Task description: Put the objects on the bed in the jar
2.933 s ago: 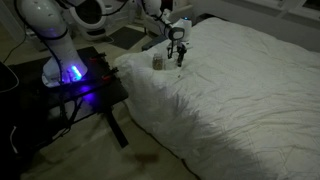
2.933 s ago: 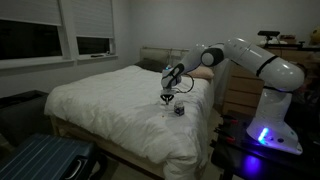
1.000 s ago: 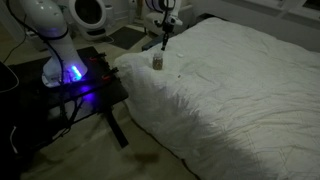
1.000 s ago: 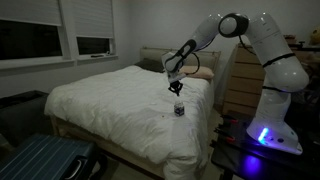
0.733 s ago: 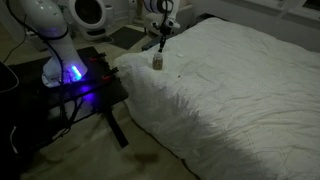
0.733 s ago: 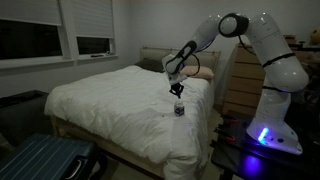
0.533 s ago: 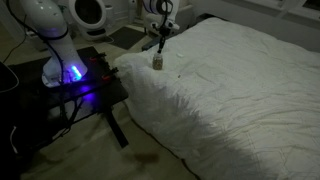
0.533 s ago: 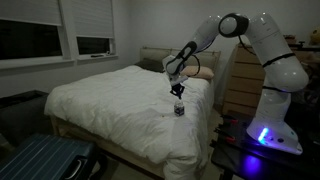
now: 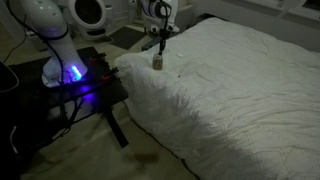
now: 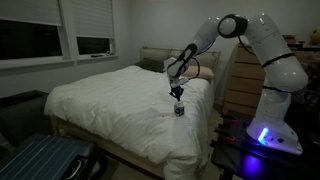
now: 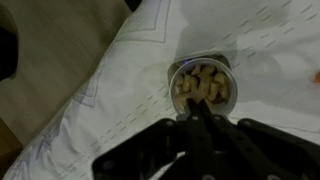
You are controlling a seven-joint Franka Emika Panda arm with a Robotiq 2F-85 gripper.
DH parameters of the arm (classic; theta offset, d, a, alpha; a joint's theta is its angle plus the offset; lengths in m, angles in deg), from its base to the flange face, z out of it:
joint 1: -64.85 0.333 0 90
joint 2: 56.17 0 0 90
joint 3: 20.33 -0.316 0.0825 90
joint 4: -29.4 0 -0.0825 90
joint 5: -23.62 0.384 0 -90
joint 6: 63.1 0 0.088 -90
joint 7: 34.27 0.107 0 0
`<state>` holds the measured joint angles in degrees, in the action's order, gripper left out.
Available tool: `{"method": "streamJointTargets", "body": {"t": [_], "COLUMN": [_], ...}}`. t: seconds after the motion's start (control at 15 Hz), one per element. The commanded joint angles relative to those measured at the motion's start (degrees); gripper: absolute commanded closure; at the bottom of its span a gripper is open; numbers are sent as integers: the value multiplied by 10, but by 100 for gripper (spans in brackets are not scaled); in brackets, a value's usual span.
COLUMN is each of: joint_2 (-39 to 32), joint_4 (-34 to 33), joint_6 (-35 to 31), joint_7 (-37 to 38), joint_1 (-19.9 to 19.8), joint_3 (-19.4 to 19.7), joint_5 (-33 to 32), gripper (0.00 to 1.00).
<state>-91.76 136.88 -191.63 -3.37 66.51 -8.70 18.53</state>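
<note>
One jar (image 11: 201, 85) standing upright on one bed (image 9: 240, 90), near mattress edge. Several pale-brown bits (image 11: 205, 84) lying inside jar, exact count unclear. One gripper (image 10: 178, 95) hanging just above jar mouth. Jaws pressing together, tips pointing down over near rim in wrist view. Contact with jar, or anything pinched, too small to tell.

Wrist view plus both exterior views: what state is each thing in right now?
gripper: shut, poised over the jar's mouth; whether it pinches a bit cannot be told.
jar: upright on the bed, top open.
bits: several lying inside the jar.
bed: white cover rumpled.
</note>
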Motion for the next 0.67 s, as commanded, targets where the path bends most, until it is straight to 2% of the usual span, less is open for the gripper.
{"method": "streamJointTargets", "body": {"t": [0.0, 0.27, 0.33, 0.4, 0.53, 0.6], "joint_2": [3, -1, -1, -2, -2, -2], "joint_4": [9, 7, 6, 6, 8, 7], "joint_6": [-24, -31, -29, -28, -32, -31], "joint_7": [-26, -28, -29, -30, -30, -31], "joint_1": [-10, -9, -9, -9, -9, -9], "joint_3": [-12, -17, -18, -19, -20, -21], "joint_5": [16, 18, 19, 19, 20, 19], "gripper": [99, 99, 72, 71, 57, 89]}}
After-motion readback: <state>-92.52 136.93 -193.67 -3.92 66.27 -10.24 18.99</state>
